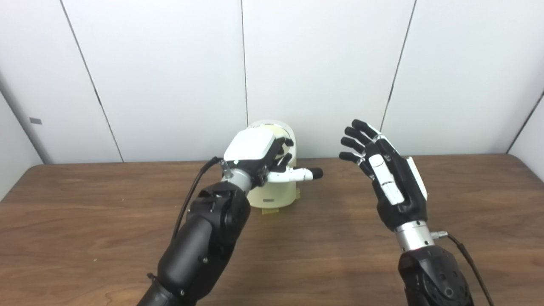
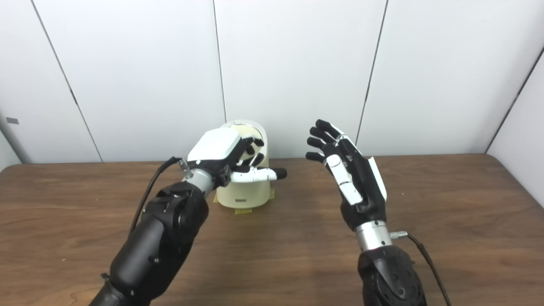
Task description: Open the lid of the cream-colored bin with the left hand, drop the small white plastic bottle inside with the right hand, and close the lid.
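The left hand [image 1: 259, 155] rests curled on the cream bin [image 1: 276, 195] lid [image 1: 272, 127], seemingly raised; the right hand [image 1: 384, 176] beside it is spread and empty, no bottle visible, so closing likely remains

Left hand [image 1: 259, 159] crowding the bin [image 1: 276, 193] front, bare table [image 1: 331, 238] between the arms, right hand [image 1: 384, 170] well clear

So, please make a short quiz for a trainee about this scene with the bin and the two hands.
1. True or false: the right hand holds a bottle.
2. Which hand is at the cream-colored bin? A) left hand B) right hand
3. Fill in: the bin stands on a wooden ____.

Key: 1 false, its fingers are spread and empty. 2 A. 3 table.
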Robot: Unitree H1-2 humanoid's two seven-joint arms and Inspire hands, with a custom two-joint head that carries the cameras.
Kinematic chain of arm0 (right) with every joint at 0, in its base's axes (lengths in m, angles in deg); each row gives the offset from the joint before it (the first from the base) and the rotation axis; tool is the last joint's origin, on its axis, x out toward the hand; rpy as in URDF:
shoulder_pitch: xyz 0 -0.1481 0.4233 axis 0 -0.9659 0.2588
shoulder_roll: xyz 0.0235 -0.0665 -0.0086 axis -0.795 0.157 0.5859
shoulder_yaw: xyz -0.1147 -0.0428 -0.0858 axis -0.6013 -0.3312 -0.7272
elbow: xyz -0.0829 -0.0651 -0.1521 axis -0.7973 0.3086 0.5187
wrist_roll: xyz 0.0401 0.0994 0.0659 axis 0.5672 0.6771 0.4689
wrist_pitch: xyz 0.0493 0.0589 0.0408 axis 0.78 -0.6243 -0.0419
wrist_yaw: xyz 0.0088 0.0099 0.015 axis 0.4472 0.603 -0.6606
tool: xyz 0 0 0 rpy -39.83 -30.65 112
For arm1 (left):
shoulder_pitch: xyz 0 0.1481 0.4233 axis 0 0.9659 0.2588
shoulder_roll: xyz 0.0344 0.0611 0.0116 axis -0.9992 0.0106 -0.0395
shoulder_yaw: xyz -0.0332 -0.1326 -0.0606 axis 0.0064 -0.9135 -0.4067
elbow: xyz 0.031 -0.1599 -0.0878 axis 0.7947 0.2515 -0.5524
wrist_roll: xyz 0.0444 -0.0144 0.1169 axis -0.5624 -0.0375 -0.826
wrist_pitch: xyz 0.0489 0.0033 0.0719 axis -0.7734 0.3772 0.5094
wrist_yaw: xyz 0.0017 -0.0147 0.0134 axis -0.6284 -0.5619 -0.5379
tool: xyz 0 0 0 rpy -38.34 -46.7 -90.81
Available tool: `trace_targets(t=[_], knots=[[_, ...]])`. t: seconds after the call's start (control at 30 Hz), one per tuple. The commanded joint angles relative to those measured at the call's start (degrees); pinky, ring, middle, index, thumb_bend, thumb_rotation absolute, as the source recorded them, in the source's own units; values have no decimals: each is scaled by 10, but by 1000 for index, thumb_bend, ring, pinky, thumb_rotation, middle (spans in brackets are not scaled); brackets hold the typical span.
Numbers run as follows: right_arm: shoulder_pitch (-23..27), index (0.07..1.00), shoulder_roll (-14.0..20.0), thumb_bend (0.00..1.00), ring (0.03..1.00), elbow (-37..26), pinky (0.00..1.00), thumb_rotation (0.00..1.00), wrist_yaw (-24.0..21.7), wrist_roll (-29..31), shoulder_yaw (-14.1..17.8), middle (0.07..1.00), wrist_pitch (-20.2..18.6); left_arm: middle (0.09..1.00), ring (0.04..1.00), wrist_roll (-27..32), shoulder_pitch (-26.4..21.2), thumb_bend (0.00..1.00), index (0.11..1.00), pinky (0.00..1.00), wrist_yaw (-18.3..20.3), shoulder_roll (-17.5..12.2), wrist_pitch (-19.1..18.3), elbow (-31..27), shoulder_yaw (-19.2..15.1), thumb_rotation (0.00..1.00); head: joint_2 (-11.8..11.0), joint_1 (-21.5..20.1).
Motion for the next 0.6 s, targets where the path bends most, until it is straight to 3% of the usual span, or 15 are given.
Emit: trace_targets(t=[0.0,0.03,0.1,0.2,0.23,0.43,0.57], knots=[[21,798,-2,289,792,-21,694,643,1,4,0,809,4,518,647,8,5,1000,829,1000,21,4,-7,9,3,939,0,0],[20,797,-2,290,792,-20,694,642,1,3,0,809,5,502,632,8,6,1000,829,1000,21,4,-7,8,3,936,0,-1],[20,796,-2,290,792,-20,693,639,0,4,1,809,6,585,674,10,6,1000,829,1000,19,3,-5,5,3,930,0,-1],[20,799,-1,292,796,-20,696,638,0,4,0,812,6,828,835,17,7,965,853,1000,5,2,2,2,2,928,1,-2],[20,798,-1,290,795,-20,696,642,0,3,0,810,6,862,866,21,9,944,863,1000,-8,4,7,1,-1,915,0,-1],[20,802,-1,281,796,-21,704,646,-3,7,-1,812,3,859,851,54,24,874,875,971,-89,21,39,-5,-16,851,1,-1],[20,801,-1,285,793,-19,702,647,-3,6,-2,810,5,903,910,54,26,853,910,928,-112,20,48,-9,-10,854,0,-2]])
